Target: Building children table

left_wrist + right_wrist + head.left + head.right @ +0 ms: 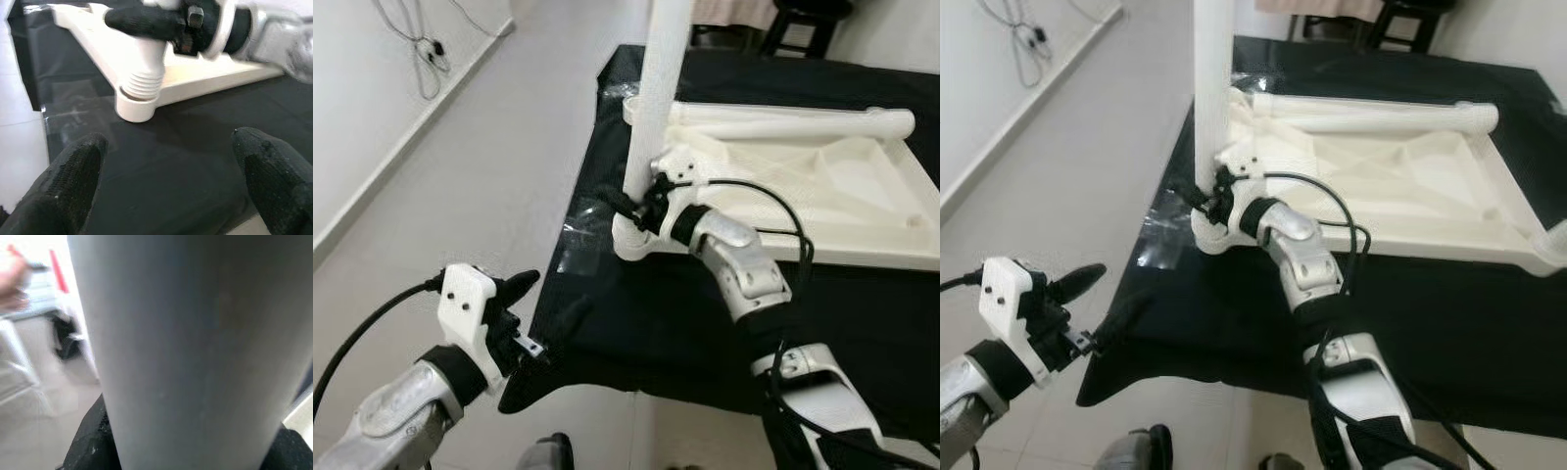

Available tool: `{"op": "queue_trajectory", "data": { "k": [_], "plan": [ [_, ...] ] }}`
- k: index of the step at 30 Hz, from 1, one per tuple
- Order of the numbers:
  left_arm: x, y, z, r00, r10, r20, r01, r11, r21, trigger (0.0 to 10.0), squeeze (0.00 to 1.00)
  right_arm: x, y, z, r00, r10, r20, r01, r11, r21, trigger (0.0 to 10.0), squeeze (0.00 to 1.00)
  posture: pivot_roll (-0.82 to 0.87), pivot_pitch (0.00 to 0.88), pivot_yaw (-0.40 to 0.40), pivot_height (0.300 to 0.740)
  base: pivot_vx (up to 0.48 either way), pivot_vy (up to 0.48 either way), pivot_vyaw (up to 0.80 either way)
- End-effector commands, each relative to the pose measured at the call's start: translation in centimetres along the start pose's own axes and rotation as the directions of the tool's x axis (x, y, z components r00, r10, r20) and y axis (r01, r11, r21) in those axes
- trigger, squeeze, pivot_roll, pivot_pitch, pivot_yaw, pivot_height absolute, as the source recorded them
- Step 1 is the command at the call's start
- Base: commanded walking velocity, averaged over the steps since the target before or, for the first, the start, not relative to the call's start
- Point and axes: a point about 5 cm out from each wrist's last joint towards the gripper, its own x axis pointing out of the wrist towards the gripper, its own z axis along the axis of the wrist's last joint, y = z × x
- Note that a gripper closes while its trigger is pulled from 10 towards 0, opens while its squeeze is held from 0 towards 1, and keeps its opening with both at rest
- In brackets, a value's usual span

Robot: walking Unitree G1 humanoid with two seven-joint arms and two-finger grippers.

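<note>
The white children's table top (822,186) lies upside down on a black cloth (636,304). One white leg (658,88) stands upright in the near-left corner socket (137,105), and its threaded end (144,81) shows just above the socket. My right gripper (641,204) is shut on this leg low down, close to the socket; the leg (186,352) is right up against the right wrist camera. A second white leg (783,122) lies along the top's far side. My left gripper (533,333) hangs open off the table's near-left corner, pointing toward the socket, holding nothing.
Bare grey floor (499,166) stretches to the left of the table. A white wall with hanging cables (421,49) runs along the far left. A dark stool (803,20) stands behind the table. Crinkled clear plastic (582,245) lies on the cloth near the socket.
</note>
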Motion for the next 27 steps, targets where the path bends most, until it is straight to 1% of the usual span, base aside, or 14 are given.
{"op": "queue_trajectory", "data": {
  "k": [1, 3, 5, 6, 8, 11, 13, 14, 16, 18, 20, 21, 23, 27],
  "plan": [
    [-0.3, -0.6, -0.1, 0.999, -0.014, -0.032, 0.015, 0.999, 0.029, 10.0, 0.00, -0.1, 0.0, 0.8, 0.997, 0.059, 0.040, -0.060, 0.998, 0.023, 10.0, 0.00, 0.11, 0.305, -0.050, 0.740, 0.000, 0.000, 0.00],
    [-0.5, -0.9, 0.0, 0.999, -0.027, -0.038, 0.029, 0.999, 0.035, 10.0, 0.00, -0.4, 0.1, 1.1, 0.990, 0.138, 0.035, -0.138, 0.990, -0.009, 10.0, 0.00, 0.11, 0.315, -0.049, 0.740, 0.000, 0.000, 0.00],
    [-0.7, -1.2, 0.2, 0.998, -0.043, -0.041, 0.044, 0.999, 0.024, 10.0, 0.00, -0.8, 0.5, 1.2, 0.970, 0.243, 0.004, -0.243, 0.969, -0.033, 10.0, 0.00, 0.12, 0.336, -0.044, 0.740, 0.000, 0.000, 0.00],
    [-0.7, -1.2, 0.2, 0.998, -0.043, -0.041, 0.044, 0.999, 0.024, 10.0, 0.00, -0.8, 0.5, 1.2, 0.970, 0.243, 0.004, -0.243, 0.969, -0.033, 10.0, 0.00, 0.12, 0.336, -0.044, 0.740, 0.000, 0.000, 0.00],
    [-0.8, -1.3, 0.3, 0.998, -0.053, -0.041, 0.054, 0.998, 0.016, 10.0, 0.00, -0.9, 0.7, 1.2, 0.953, 0.303, -0.018, -0.304, 0.952, -0.044, 10.0, 0.00, 0.12, 0.349, -0.045, 0.740, 0.000, 0.000, 0.00],
    [-0.8, -1.5, 0.3, 0.998, -0.056, -0.039, 0.056, 0.998, 0.009, 10.0, 0.00, -0.7, 0.9, 1.3, 0.940, 0.340, -0.023, -0.341, 0.939, -0.053, 10.0, 0.00, 0.13, 0.358, -0.050, 0.740, 0.000, 0.000, 0.00],
    [-0.9, -1.7, 0.4, 0.998, -0.055, -0.035, 0.055, 0.998, 0.003, 10.0, 0.00, -0.4, 1.3, 1.5, 0.925, 0.380, -0.012, -0.380, 0.923, -0.057, 10.0, 0.00, 0.14, 0.368, -0.055, 0.740, 0.000, 0.000, 0.00],
    [-0.9, -1.7, 0.4, 0.998, -0.055, -0.035, 0.055, 0.998, 0.003, 10.0, 0.00, -0.4, 1.3, 1.5, 0.925, 0.380, -0.012, -0.380, 0.923, -0.057, 10.0, 0.00, 0.14, 0.368, -0.055, 0.740, 0.000, 0.000, 0.00],
    [-0.9, -1.9, 0.5, 0.998, -0.055, -0.030, 0.055, 0.998, 0.002, 10.0, 0.00, 0.1, 1.8, 1.9, 0.906, 0.424, 0.008, -0.423, 0.904, -0.055, 10.0, 0.00, 0.14, 0.373, -0.061, 0.740, 0.000, 0.000, 0.00],
    [-0.9, -1.9, 0.5, 0.998, -0.055, -0.030, 0.055, 0.998, 0.003, 10.0, 0.00, 0.2, 1.8, 2.0, 0.905, 0.426, 0.012, -0.425, 0.904, -0.054, 10.0, 0.00, 0.14, 0.373, -0.061, 0.740, 0.000, 0.000, 0.00],
    [-0.9, -2.1, 0.5, 0.998, -0.058, -0.024, 0.058, 0.998, -0.004, 10.0, 0.00, 1.2, 1.5, 2.5, 0.921, 0.390, 0.022, -0.388, 0.920, -0.062, 10.0, 0.00, 0.15, 0.380, -0.073, 0.740, 0.000, 0.000, 0.00],
    [-0.9, -2.1, 0.5, 0.998, -0.058, -0.024, 0.058, 0.998, -0.004, 10.0, 0.00, 1.2, 1.5, 2.5, 0.921, 0.390, 0.022, -0.388, 0.920, -0.062, 10.0, 0.00, 0.15, 0.380, -0.073, 0.740, 0.000, 0.000, 0.00],
    [-0.9, -2.2, 0.6, 0.998, -0.061, -0.020, 0.060, 0.998, -0.008, 10.0, 0.00, 1.8, 1.0, 2.9, 0.934, 0.357, 0.029, -0.355, 0.933, -0.064, 10.0, 0.00, 0.15, 0.382, -0.076, 0.740, 0.000, 0.000, 0.00],
    [-1.0, -2.4, 0.7, 0.998, -0.063, -0.018, 0.063, 0.998, -0.011, 10.0, 0.00, 1.8, 0.3, 3.3, 0.935, 0.353, 0.036, -0.351, 0.935, -0.057, 10.0, 0.00, 0.15, 0.392, -0.088, 0.740, 0.000, 0.000, 0.00]
  ]
}}
